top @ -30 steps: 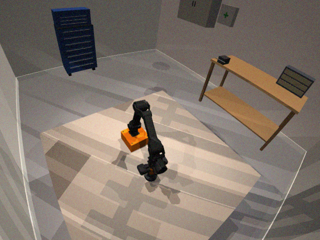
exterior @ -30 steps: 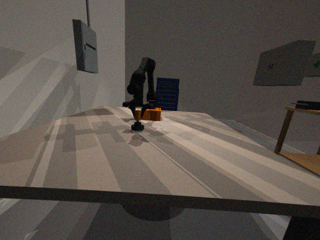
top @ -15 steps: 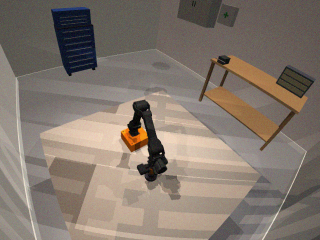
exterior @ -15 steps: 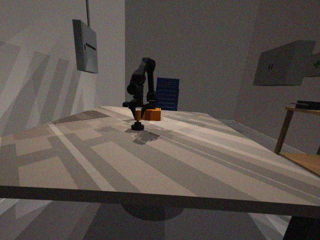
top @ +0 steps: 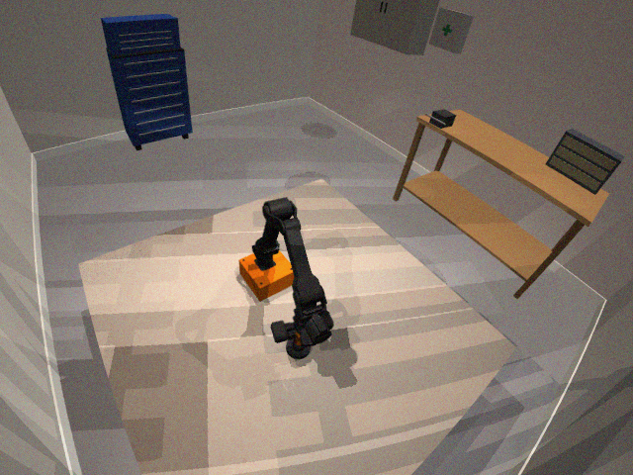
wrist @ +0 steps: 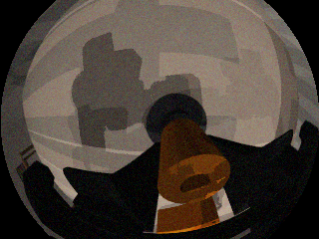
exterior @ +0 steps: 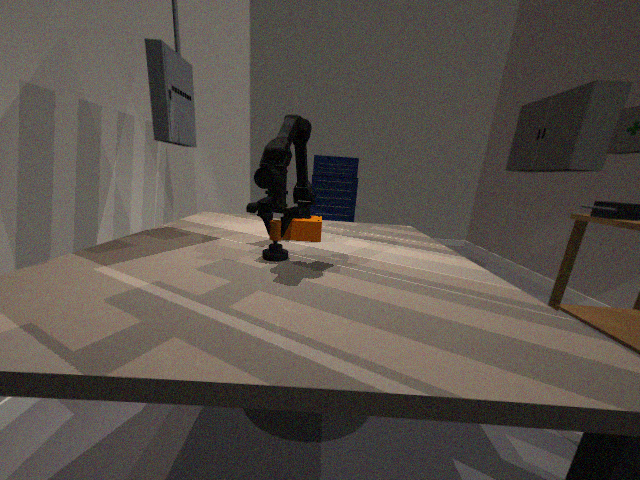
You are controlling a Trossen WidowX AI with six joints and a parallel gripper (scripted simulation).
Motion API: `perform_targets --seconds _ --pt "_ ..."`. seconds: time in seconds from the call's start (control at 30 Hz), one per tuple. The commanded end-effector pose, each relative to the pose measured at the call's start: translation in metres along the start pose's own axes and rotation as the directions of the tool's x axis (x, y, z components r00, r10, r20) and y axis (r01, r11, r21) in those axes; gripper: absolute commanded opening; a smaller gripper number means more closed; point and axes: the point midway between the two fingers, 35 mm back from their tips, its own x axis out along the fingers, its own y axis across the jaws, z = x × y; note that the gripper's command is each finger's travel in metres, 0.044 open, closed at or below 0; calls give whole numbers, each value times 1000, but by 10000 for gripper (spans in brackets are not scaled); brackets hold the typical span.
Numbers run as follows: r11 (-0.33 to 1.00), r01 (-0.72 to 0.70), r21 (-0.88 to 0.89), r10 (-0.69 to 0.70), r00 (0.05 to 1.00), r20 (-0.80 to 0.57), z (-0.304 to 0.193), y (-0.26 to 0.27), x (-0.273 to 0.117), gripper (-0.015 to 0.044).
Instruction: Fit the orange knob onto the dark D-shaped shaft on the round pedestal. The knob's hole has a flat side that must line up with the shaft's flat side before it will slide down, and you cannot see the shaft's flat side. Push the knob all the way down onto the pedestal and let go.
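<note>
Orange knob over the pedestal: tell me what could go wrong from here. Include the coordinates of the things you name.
The tapered orange knob (top: 298,337) (exterior: 275,230) (wrist: 186,154), gripped above the round black pedestal (top: 298,349) (exterior: 275,253) (wrist: 175,107), may jam if its hole's flat is misaligned, since the shaft's flat is hidden. Pressing down while misaligned could also twist or slip it between the black gripper's fingers (exterior: 286,224).

A green cross sign (top: 447,30) (exterior: 633,128) marks the pale wall box (top: 460,37) (exterior: 622,140), mounted on the wall behind and above the desk in both the top and exterior views. No letters, brand names or numbers can be read anywhere.
</note>
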Motion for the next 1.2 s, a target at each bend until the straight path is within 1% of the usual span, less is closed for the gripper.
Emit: perform_targets --seconds 0.0,0.53,0.73,0.8,0.97,1.17 --pt "999 1 48 -1 1000 2 0 0 1 0" --pt "999 1 48 -1 1000 2 -1 0 4 0" --pt "999 1 48 -1 1000 2 0 0 -2 0" --pt "997 1 74 -1 1000 2 0 0 -2 0" --pt "970 1 245 -1 1000 2 1 0 0 0" --pt "967 1 255 -1 1000 2 0 0 1 0"
